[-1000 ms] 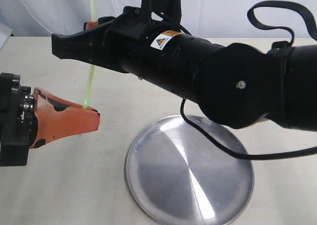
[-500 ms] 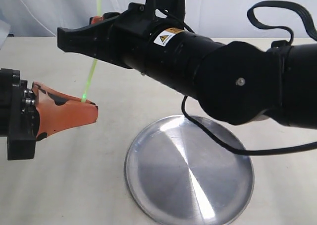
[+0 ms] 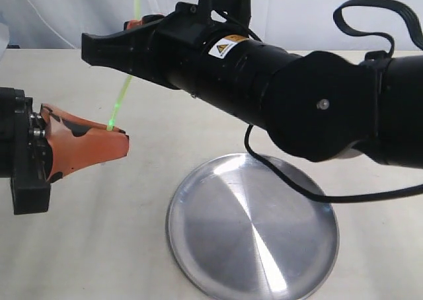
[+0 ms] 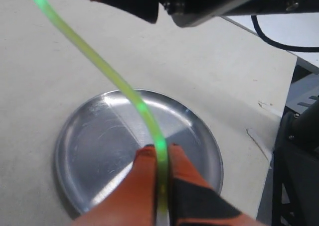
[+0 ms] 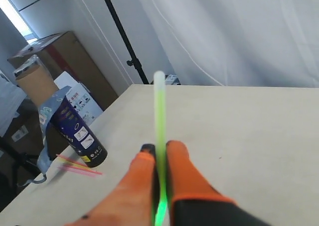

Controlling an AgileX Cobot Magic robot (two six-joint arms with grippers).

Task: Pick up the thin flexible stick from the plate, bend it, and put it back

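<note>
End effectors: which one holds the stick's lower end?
The left end effector, lower in the exterior view, pinches the stick's bottom; the right end effector grips higher.

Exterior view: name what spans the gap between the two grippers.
Only the thin flexible stick, slightly curved, runs from the left gripper to the right gripper, both clamped on it; the exterior view shows it.

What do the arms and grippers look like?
The left gripper and right gripper are tapered and orange with black patches. The right arm is a thick glossy black tube bearing a white label with a yellow warning triangle; a black cable loops beneath it.
</note>
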